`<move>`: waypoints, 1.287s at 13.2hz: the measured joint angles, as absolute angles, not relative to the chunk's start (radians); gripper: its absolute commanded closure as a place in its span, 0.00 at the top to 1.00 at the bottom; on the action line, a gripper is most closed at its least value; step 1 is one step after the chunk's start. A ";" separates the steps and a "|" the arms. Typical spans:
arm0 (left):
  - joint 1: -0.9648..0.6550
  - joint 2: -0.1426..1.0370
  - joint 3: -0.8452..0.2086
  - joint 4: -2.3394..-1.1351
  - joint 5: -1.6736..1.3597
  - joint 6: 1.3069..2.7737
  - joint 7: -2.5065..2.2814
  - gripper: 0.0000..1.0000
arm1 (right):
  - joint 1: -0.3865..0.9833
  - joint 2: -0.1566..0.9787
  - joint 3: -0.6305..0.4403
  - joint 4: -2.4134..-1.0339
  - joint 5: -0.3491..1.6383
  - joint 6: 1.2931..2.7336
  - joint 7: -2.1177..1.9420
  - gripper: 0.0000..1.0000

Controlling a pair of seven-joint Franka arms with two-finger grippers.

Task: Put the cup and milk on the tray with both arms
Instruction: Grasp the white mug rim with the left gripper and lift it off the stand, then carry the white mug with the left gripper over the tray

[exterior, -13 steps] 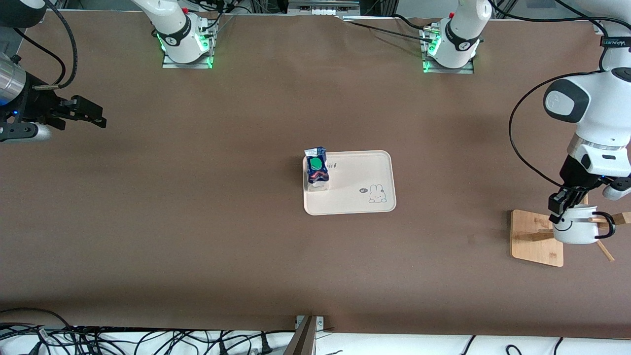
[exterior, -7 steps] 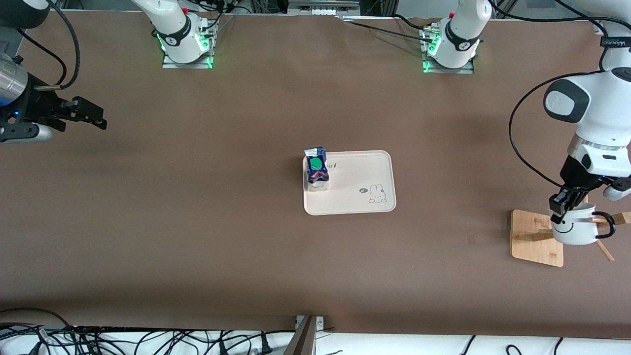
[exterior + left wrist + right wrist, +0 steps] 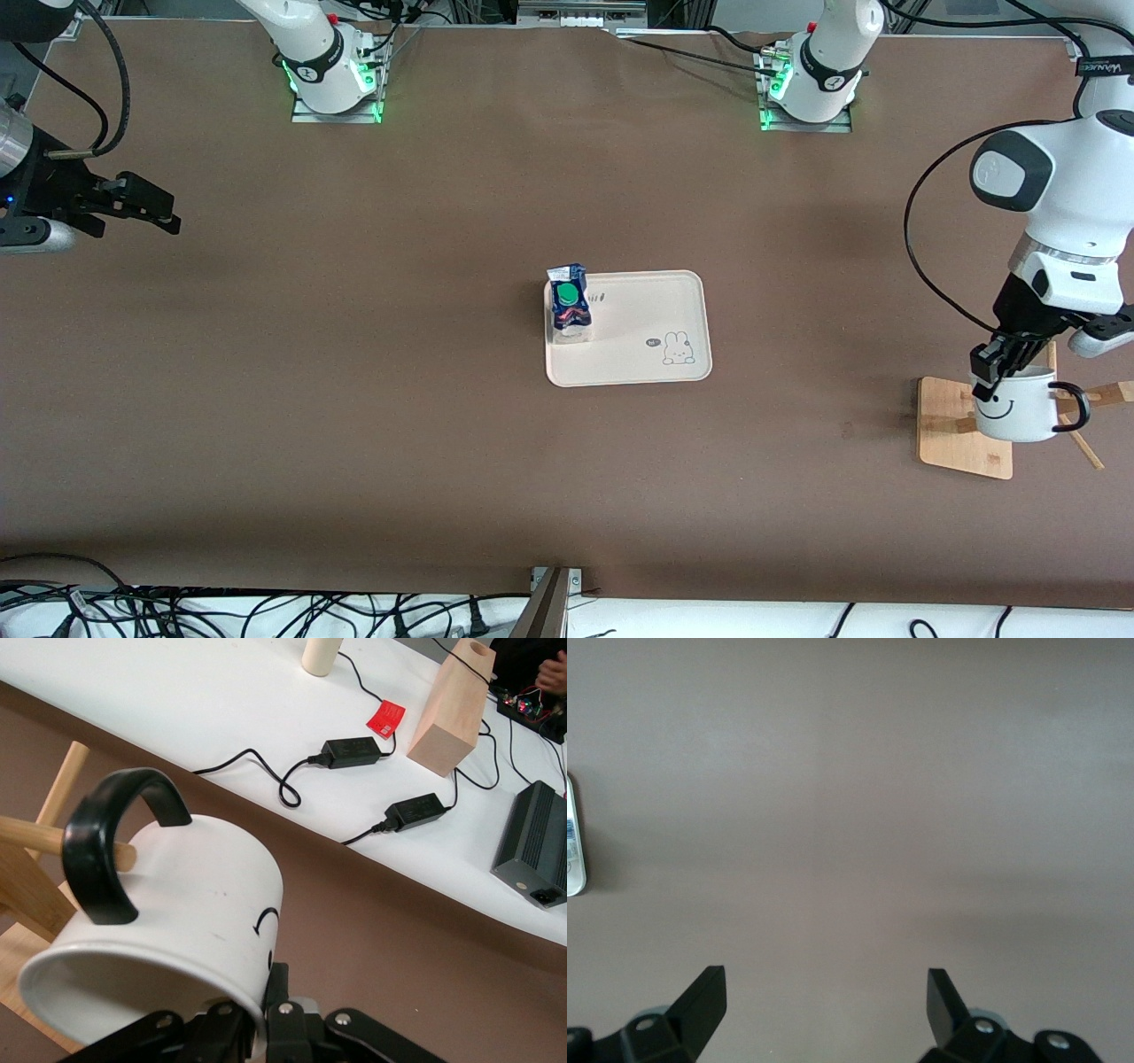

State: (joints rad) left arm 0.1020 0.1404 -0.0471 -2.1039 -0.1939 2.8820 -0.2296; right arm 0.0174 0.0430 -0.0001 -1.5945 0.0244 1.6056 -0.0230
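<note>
My tabletop [image 3: 372, 425] is covered edge to edge in plain brown sheeting, evenly lit with soft shadows. Along its edge nearest the front camera, black cables [image 3: 221, 611] tangle on a white surface. From my left wrist I see a white bench [image 3: 221, 700] past the brown edge, carrying two black power adapters [image 3: 353, 750], a red tag [image 3: 385, 717] and a pale wooden block [image 3: 450, 707].

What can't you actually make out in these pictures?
- Front view: the left gripper covers part of the cup rim.
- Left wrist view: a short piece of the rack peg hides behind the cup's handle.
- Right wrist view: the milk is cut off at the edge.
</note>
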 measured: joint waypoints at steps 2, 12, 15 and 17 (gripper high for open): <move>0.102 0.116 -0.069 -2.103 -0.194 2.858 -0.228 0.00 | 0.016 0.046 0.000 -1.594 0.024 1.608 -0.023 1.00; 0.098 0.015 -0.194 -1.895 -0.065 2.209 -0.223 0.00 | 0.015 0.058 0.000 -1.594 0.011 1.613 -0.023 1.00; 0.096 0.015 -0.206 -1.779 -0.060 1.928 -0.216 0.00 | 0.015 0.058 0.000 -1.594 0.011 1.613 -0.023 1.00; 0.078 0.020 -0.210 -1.735 -0.060 1.767 -0.209 0.00 | 0.015 0.058 0.000 -1.594 0.011 1.613 -0.023 1.00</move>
State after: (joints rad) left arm 0.0781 0.0202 -0.2095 -1.7346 -0.0599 1.7671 -0.2091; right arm 0.0150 0.0579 0.0000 -1.5940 0.0108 1.6131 -0.0230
